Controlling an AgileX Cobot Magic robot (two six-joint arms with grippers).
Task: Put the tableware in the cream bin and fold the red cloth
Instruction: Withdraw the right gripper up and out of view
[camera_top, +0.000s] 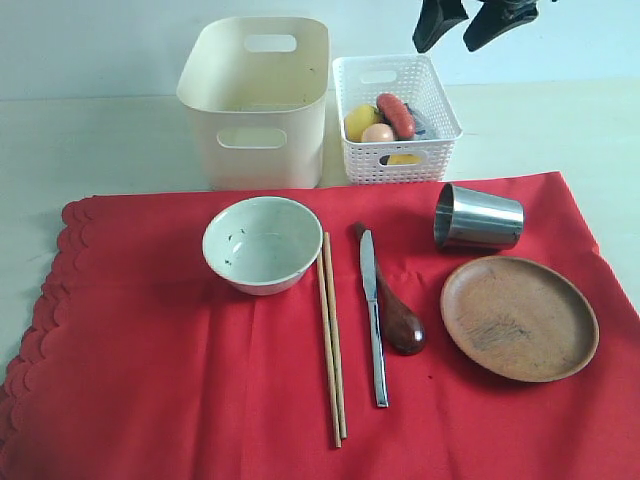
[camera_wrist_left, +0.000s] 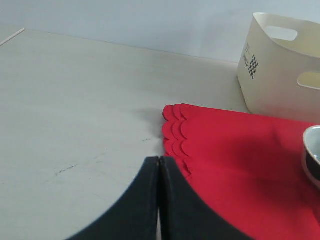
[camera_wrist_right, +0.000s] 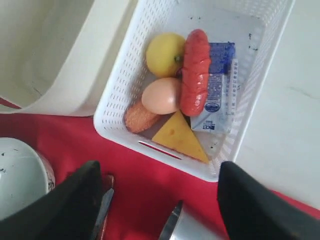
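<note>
Because every piece of tableware lies on the large bright red fabric cloth (camera_top: 150, 330), folding looks like the later job and clearing comes first. The pale green-white bowl (camera_top: 262, 243) sits upright near the cloth's far edge. Beside it, the two wooden chopsticks (camera_top: 333, 340), the steel table knife (camera_top: 374, 320) and the dark brown wooden spoon (camera_top: 400, 320) lie roughly parallel, like a place setting. The spoon lies just beside the knife, perhaps touching it. The steel cup (camera_top: 480, 217) lies on its side, and the round brown wooden plate (camera_top: 518, 317) rests flat nearby.

The tall smooth cream plastic bin (camera_top: 290, 165) stands on the bare table just past the cloth, with no tableware showing inside it. Next to it, the white perforated lattice basket (camera_top: 365, 165) holds food and a carton, which are not part of this job.

The right gripper (camera_top: 467, 28) hangs high above the basket with its jaws spread wide and nothing between them. Its wrist view shows the cup's rim below, so the cup is probably its target, though only a sliver of the rim is visible.

The left gripper (camera_wrist_left: 159, 162) has its jaws pressed together, empty, over bare table just beside the cloth's scalloped edge. That keeps it out of the way, yet handy for folding.
</note>
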